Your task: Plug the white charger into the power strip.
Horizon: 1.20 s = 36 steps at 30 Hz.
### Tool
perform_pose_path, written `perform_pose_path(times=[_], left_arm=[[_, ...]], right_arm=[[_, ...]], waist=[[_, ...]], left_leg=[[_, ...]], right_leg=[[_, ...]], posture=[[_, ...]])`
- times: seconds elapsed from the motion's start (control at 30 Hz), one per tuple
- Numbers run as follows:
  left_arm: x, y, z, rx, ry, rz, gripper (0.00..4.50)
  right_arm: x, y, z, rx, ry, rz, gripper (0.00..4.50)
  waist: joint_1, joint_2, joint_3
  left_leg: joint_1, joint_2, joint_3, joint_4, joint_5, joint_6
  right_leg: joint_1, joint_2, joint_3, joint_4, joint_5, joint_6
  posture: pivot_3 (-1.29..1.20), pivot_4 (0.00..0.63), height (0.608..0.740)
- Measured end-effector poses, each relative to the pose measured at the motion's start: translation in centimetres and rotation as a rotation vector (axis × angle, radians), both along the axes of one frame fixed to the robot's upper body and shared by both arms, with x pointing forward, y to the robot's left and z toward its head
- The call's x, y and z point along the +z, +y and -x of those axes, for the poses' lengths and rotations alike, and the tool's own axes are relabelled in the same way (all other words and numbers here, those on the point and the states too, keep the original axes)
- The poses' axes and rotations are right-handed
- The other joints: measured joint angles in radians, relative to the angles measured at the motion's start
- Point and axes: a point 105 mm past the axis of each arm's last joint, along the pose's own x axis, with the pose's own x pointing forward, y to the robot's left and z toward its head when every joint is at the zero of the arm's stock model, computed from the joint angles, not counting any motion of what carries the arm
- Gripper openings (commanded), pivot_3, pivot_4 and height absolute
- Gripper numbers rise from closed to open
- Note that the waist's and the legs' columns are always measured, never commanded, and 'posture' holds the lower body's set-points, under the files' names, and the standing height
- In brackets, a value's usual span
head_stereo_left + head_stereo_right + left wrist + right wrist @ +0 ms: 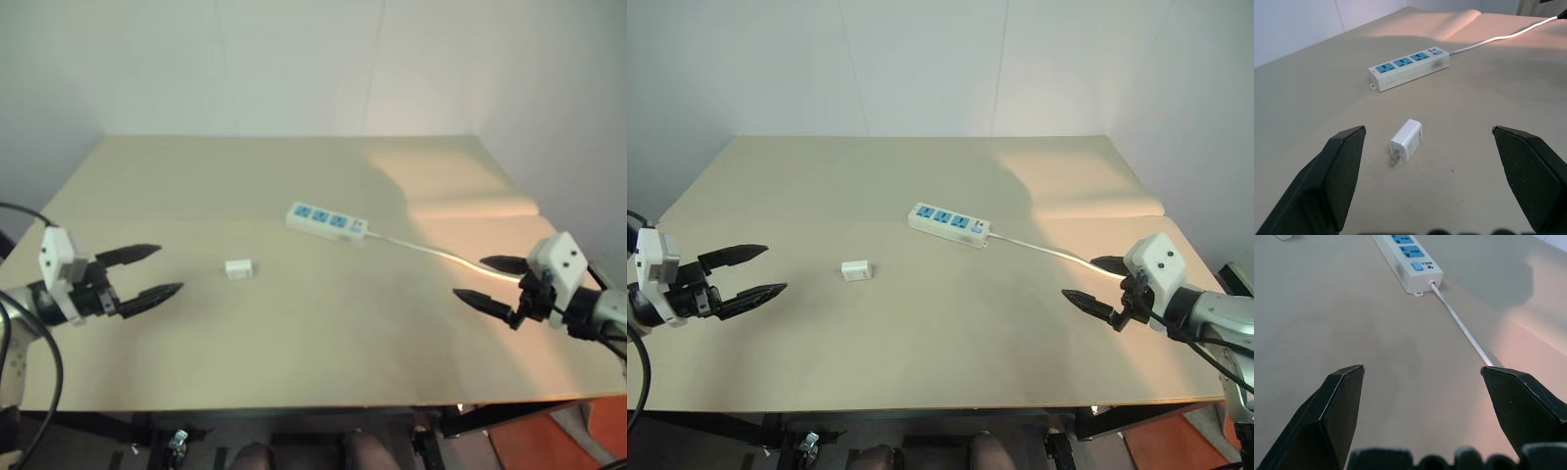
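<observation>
The white charger (238,267) lies on its side on the beige table, left of centre, its prongs visible on the charger (1406,141) in the left wrist view. The power strip (327,221) rests flat near the table's middle, three blue sockets facing up, its thin white cable (431,252) trailing to the right. My left gripper (157,271) hovers open at the left, a short way from the charger, with nothing between its fingers. My right gripper (485,279) hangs open at the right, well above the table near the cable's far stretch and apart from the strip's switch end (1418,269).
The table (294,362) has a front edge close to me and white walls behind and to the right. A patch of warm light falls on its far right corner.
</observation>
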Motion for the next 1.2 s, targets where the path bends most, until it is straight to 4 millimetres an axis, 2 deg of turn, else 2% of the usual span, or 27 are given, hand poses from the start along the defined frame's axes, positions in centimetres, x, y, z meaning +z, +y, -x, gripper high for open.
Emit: perform_pose_path(times=[0.8,0.9,1.0,1.07,1.2], left_arm=[[0.2,-0.4,-0.4,-0.007,-0.007,-0.008,4.5],[0.4,-0.8,-0.5,-0.023,0.0,0.001,4.5],[0.5,-2.1,0.2,-0.126,0.031,0.005,4.5],[0.7,-2.7,0.2,-0.162,0.03,-0.015,4.5],[0.9,-3.8,-0.1,-0.201,0.02,-0.049,4.5]], right_arm=[[-0.1,0.0,-0.4,-0.013,-0.028,0.0,4.47],[0.3,0.6,-2.1,0.003,-0.051,-0.03,4.47],[0.2,1.7,-5.3,0.021,-0.067,-0.078,4.47],[-0.8,2.3,-8.6,-0.007,-0.043,-0.124,4.47],[-3.7,3.5,-12.5,-0.075,0.024,-0.127,4.47]], waist=[[-0.001,0.0,0.0],[-0.007,0.0,0.0],[-0.014,-0.001,0.0],[-0.017,-0.001,0.0],[-0.012,0.0,0.002]], left_leg=[[0.0,0.0,0.0,0.0,0.0,0.0],[0.001,0.0,0.001,0.0,0.0,0.0],[0.002,0.001,0.001,0.0,0.0,0.0],[0.002,0.001,0.001,0.0,0.0,0.0],[-0.002,0.0,0.0,0.0,0.0,0.0]], right_leg=[[0.0,0.0,0.0,0.0,0.0,0.0],[0.0,0.001,0.001,0.0,0.0,0.0],[0.0,0.002,0.001,0.0,0.001,-0.001],[0.001,0.002,0.001,0.0,0.003,-0.004],[-0.003,0.001,0.0,0.001,0.003,-0.005]], posture=[[0.0,0.15,0.74],[0.0,0.15,0.74],[0.0,0.15,0.74],[0.0,0.15,0.74],[0.0,0.15,0.74]])
